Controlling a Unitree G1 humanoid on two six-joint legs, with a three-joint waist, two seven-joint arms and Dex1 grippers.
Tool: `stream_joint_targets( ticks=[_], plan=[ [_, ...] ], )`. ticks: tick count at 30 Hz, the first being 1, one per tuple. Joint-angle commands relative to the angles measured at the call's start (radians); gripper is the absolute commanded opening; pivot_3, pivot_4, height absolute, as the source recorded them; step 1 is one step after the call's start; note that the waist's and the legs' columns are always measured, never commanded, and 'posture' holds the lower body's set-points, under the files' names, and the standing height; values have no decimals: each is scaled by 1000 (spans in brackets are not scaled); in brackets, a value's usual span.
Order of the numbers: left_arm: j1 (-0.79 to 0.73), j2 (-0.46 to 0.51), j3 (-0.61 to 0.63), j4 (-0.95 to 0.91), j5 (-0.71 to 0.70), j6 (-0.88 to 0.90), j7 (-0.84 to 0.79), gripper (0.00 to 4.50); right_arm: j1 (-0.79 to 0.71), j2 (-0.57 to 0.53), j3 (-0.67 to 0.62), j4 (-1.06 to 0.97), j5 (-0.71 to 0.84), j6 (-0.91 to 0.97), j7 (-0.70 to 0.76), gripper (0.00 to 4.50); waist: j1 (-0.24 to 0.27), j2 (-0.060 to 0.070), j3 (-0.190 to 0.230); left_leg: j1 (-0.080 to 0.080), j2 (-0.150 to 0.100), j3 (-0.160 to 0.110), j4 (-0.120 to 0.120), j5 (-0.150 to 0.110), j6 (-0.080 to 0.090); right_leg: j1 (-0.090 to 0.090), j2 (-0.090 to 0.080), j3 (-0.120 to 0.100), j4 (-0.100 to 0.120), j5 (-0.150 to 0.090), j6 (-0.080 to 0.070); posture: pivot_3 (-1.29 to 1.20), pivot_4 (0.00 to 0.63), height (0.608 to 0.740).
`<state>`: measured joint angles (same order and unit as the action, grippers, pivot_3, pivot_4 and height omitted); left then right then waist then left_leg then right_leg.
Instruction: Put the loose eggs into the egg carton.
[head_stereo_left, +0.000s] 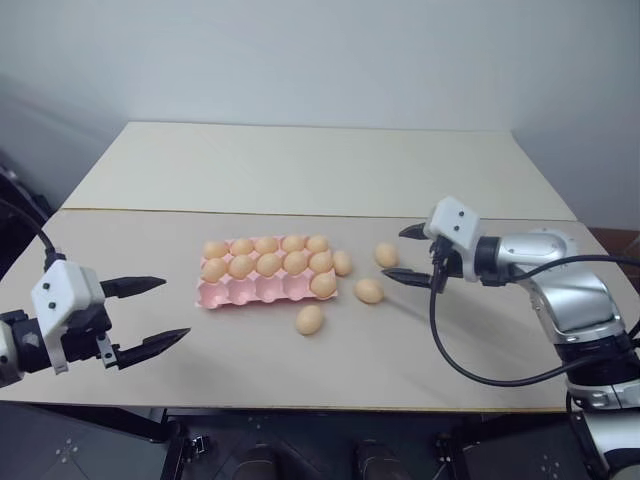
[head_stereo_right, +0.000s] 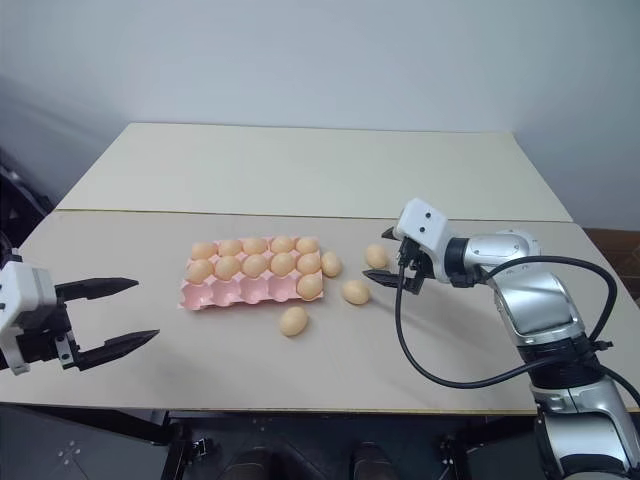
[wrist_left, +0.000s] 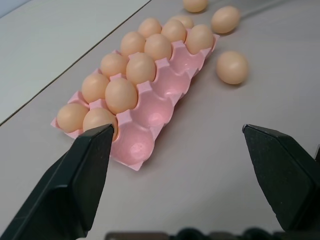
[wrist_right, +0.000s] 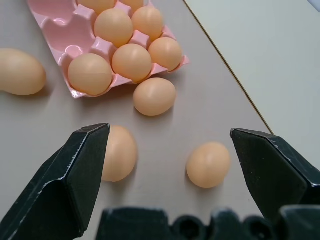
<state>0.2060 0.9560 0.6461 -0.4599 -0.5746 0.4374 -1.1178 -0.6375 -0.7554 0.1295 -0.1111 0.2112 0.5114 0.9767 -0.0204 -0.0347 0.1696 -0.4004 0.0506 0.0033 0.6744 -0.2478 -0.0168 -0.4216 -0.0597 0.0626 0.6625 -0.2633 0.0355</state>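
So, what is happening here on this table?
A two-armed robot is loading loose eggs into a pink egg carton. Eleven cups are filled; four front cups are empty. Four eggs lie on the table beside it. The right gripper is open near the far-right egg. The left gripper is open and holds nothing.

This looks like a robot test room or lab rather than a home. A plain pale wall (head_stereo_left: 320, 60) rises bare behind the far edge of the worktop (head_stereo_left: 300, 170), two plain beige tabletops butted together with a seam across. A black cable (head_stereo_right: 440, 370) loops over its right side.
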Motion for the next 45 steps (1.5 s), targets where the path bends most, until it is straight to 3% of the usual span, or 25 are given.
stream_joint_targets(
  ticks=[1,8,21,33,37,41,43,45],
  plan=[
    [-20,13,-3,0,0,-22,-4,4473,-18,23,2,-11,-1,-5,-10,4500,-3,0,0,0,0,0,0,0,0,0,0,0,0,0,0,0,150,740],
    [-35,17,-17,13,4,-30,-12,4473,-56,59,29,45,-37,-8,-26,4500,-4,0,0,-1,0,0,0,0,0,-1,0,0,0,0,0,0,150,740],
    [-25,0,-29,-13,14,-28,2,4473,-231,219,89,518,-189,-160,-125,4500,-25,0,0,-1,0,0,0,0,0,-2,0,0,0,0,0,0,150,740],
    [18,-6,-2,-37,19,-29,12,4473,-314,303,88,784,-261,-281,-178,4500,-28,1,0,-1,0,0,-1,0,0,-2,0,0,1,0,0,0,150,740],
    [24,-4,6,-37,18,-31,13,4500,-320,313,76,812,-266,-280,-191,3584,-28,1,0,-1,0,0,-1,0,0,-2,0,0,1,0,0,0,150,740],
    [27,-4,9,-33,19,-36,11,4500,-312,310,70,795,-268,-274,-185,2221,-28,1,0,-1,0,0,-1,0,0,-2,0,0,1,0,0,0,150,740],
    [27,-4,8,-32,20,-37,10,4500,-304,305,74,777,-278,-276,-196,1945,-28,1,1,-1,0,0,-1,0,0,-2,0,0,1,0,0,0,150,740],
    [27,-3,9,-30,19,-37,8,4500,-294,300,70,745,-282,-268,-209,1944,-29,1,1,-1,0,0,-1,0,0,-2,0,0,1,0,0,0,150,740]
  ],
)
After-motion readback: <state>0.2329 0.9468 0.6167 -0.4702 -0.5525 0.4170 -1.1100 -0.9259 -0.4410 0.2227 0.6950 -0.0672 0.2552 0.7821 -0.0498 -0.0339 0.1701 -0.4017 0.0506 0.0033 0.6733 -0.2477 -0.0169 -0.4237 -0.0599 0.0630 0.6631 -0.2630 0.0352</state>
